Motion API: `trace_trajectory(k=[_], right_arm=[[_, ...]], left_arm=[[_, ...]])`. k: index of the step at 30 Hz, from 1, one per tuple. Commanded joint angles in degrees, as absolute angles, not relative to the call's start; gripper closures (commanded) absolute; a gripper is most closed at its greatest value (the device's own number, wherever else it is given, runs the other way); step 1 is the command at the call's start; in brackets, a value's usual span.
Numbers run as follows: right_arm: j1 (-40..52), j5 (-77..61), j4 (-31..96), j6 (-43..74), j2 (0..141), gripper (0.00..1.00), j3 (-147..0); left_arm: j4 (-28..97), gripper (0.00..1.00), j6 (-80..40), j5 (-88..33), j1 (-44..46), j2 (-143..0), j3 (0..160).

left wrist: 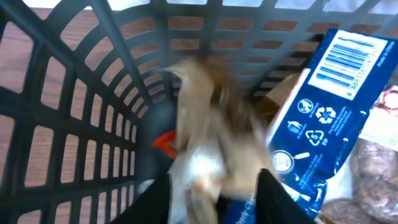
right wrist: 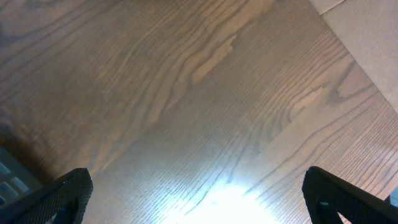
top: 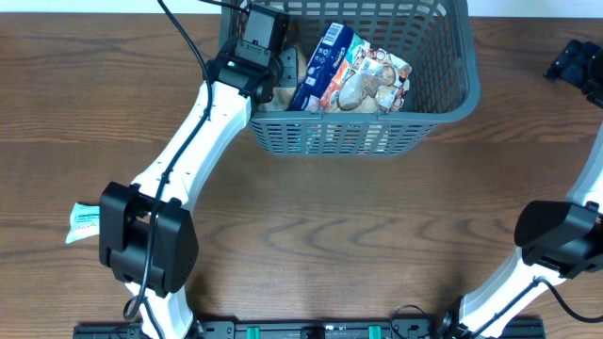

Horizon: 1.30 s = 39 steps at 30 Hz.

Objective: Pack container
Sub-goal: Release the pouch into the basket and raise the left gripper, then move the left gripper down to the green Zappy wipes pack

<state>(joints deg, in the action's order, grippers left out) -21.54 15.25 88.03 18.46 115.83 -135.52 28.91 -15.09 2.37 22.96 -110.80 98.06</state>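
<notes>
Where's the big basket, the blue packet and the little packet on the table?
basket (top: 349, 137): overhead view, front lattice wall.
blue packet (top: 322, 66): overhead view, its middle.
little packet (top: 85, 221): overhead view, its white face.

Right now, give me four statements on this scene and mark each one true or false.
1. The left gripper is inside the basket. True.
2. The blue packet lies outside the basket. False: it is in the basket.
3. The right gripper is open over the table. True.
4. The right gripper holds the white packet. False: that packet lies on the table at the far left.
</notes>
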Motion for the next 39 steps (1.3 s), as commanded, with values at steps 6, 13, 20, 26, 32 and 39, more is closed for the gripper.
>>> trace_trajectory(k=[6,13,20,26,32,39], right_arm=[[-21.7,16.1,88.1,19.0,115.5,0.01,-135.3],[-21.7,16.1,88.1,19.0,115.5,0.01,-135.3],[-21.7,16.1,88.1,19.0,115.5,0.01,-135.3],[-21.7,16.1,88.1,19.0,115.5,0.01,-135.3],[-21.7,16.1,88.1,19.0,115.5,0.01,-135.3],[-21.7,16.1,88.1,19.1,115.5,0.01,-135.3]], left_arm=[[27.7,0.5,-15.3,3.2,22.7,-110.3,98.7],[28.0,0.49,-15.0,4.2,20.4,-105.0,102.6],[28.9,0.35,-13.1,12.8,16.2,-93.4,103.8],[30.7,0.33,-12.2,19.0,11.9,-82.1,103.8],[34.4,0.33,-9.7,19.0,8.3,-79.1,103.8],[47.3,0.13,-13.1,34.3,6.0,-77.8,103.8]])
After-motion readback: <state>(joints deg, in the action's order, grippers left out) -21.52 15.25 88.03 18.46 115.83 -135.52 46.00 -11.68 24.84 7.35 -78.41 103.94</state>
